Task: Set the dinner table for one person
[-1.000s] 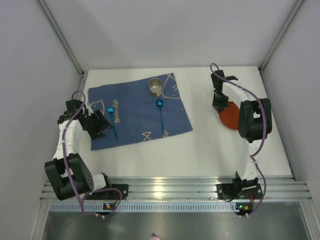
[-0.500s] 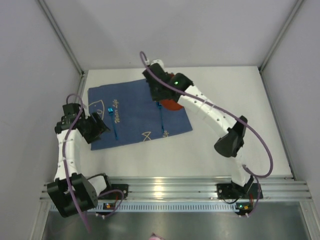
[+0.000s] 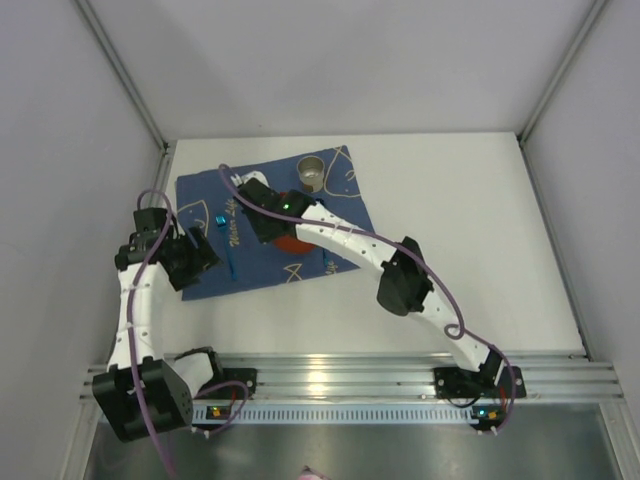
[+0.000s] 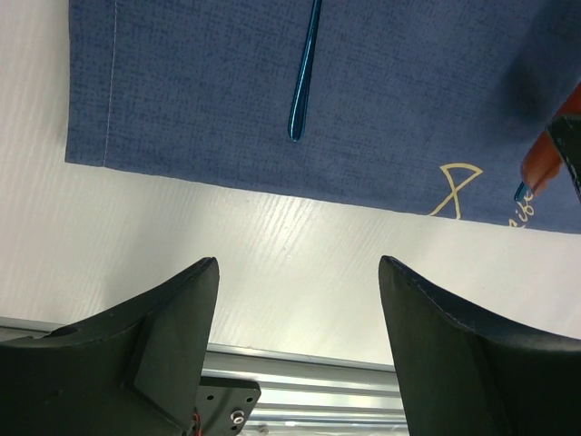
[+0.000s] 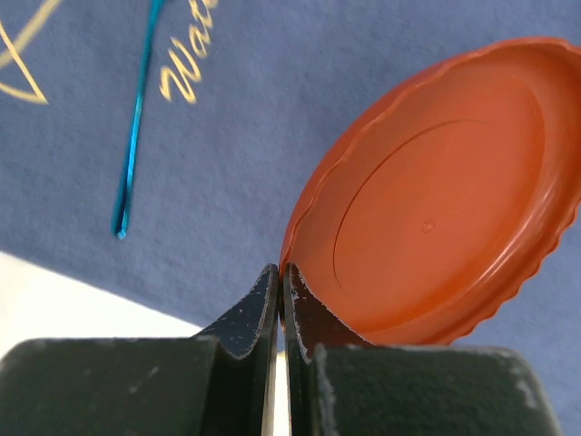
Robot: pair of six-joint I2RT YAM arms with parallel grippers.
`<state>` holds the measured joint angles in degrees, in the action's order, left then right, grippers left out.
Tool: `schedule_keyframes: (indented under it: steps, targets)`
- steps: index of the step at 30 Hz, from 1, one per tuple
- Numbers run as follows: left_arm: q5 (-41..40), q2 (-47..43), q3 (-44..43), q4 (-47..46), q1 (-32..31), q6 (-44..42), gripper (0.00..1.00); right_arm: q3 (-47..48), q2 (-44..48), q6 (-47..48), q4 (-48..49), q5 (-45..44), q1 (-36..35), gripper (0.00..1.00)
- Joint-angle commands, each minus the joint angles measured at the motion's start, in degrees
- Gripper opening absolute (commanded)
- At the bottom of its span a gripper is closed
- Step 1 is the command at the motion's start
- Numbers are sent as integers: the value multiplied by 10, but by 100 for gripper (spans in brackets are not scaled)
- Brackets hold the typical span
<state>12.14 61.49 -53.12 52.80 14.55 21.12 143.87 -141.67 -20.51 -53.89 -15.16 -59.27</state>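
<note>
My right gripper [image 3: 266,226] [image 5: 281,270] is shut on the rim of an orange-red plate [image 3: 292,243] [image 5: 436,209]. It holds the plate, tilted, over the middle of the dark blue fish cloth [image 3: 250,200], which lies on the white dinner table [image 3: 450,200]. A blue utensil [image 3: 226,250] [image 4: 304,73] lies on the cloth's left part, and its handle shows in the right wrist view [image 5: 136,136]. A second blue utensil [image 3: 329,264] is mostly hidden under my right arm. My left gripper [image 3: 195,262] [image 4: 298,263] is open and empty over the bare table beside the cloth's near-left edge.
A small metal cup [image 3: 312,173] stands on the cloth's far edge. The plate's edge [image 4: 547,154] shows at the right of the left wrist view. The aluminium rail [image 3: 340,375] runs along the table's near edge. Grey walls close in the left, right and far sides.
My right arm has swung from the table's right side across to the left with the plate, passing the cup, and now holds it over the cloth's middle. My left gripper has barely shifted.
</note>
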Motion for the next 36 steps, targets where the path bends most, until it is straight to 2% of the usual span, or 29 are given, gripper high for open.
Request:
schedule_keyframes:
  steps: [1, 7, 15, 18, 19, 21, 24, 25, 29, 30, 31, 32, 36]
  targets:
    - [-16, -8, 3, 6, -10, 8, 76, 19, 2, 15, 102, 8, -4, 0]
    - [-55, -5, -4, 18, -41, 24, 75, 24, -17, 12, 177, 15, -1, 0]
    - [-60, 5, -2, 16, -52, 27, 76, -15, -33, -21, 191, 58, -1, 0]
    - [-63, 8, -2, 19, -61, 29, 76, -20, -43, -24, 207, 106, -1, 7]
    - [-67, 8, -2, 18, -65, 30, 76, -19, -43, -25, 209, 110, -1, 13]
    - [-70, 10, -1, 16, -66, 31, 76, -22, -40, -31, 216, 106, -1, 17]
    - [-74, 10, -1, 16, -66, 32, 76, -22, -32, -32, 228, 94, 1, 34]
    - [-76, 8, -1, 15, -67, 33, 76, -22, -29, -31, 230, 89, 2, 51]
    - [-82, 6, -1, 16, -67, 35, 76, -25, -9, -24, 236, 73, 6, 69]
    - [-82, 5, -1, 16, -66, 34, 76, -28, -1, -22, 235, 66, 7, 80]
    - [-82, 3, -1, 14, -68, 35, 76, -39, 8, -19, 235, 61, 8, 96]
    - [-84, 2, -1, 15, -68, 35, 76, -46, 29, -13, 236, 58, 9, 100]
    - [-82, -6, 0, 13, -68, 34, 76, -90, 107, 10, 239, 22, 12, 100]
